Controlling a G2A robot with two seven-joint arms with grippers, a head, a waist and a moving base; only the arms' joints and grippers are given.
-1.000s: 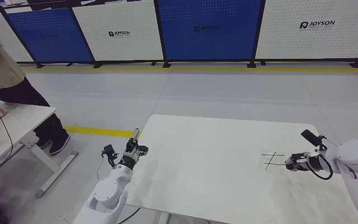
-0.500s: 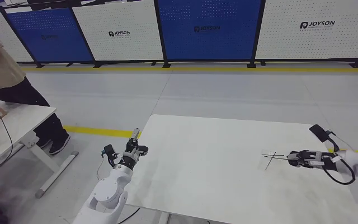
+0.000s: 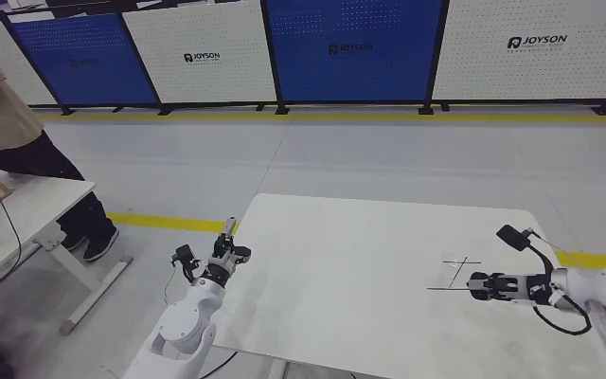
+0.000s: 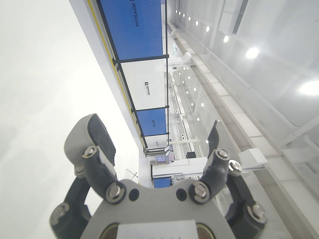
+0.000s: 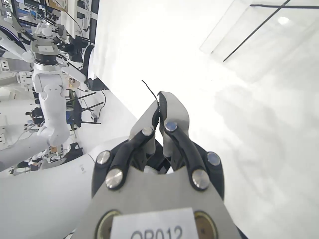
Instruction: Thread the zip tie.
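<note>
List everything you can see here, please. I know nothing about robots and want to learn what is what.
loose zip ties: two, black, lying crossed on the clear sheet
held zip tie: one, black, pinched in the right gripper, level above the table
clear sheet: one, see-through, flat on the table near its right end
table: one, white, in front of the robot
side table: one, white, on the floor off to the left
partition panels: a row, blue and white, across the floor behind
floor line: yellow, beside the table
right gripper: shut on the held zip tie
left gripper: open, empty, by the table's left edge
</note>
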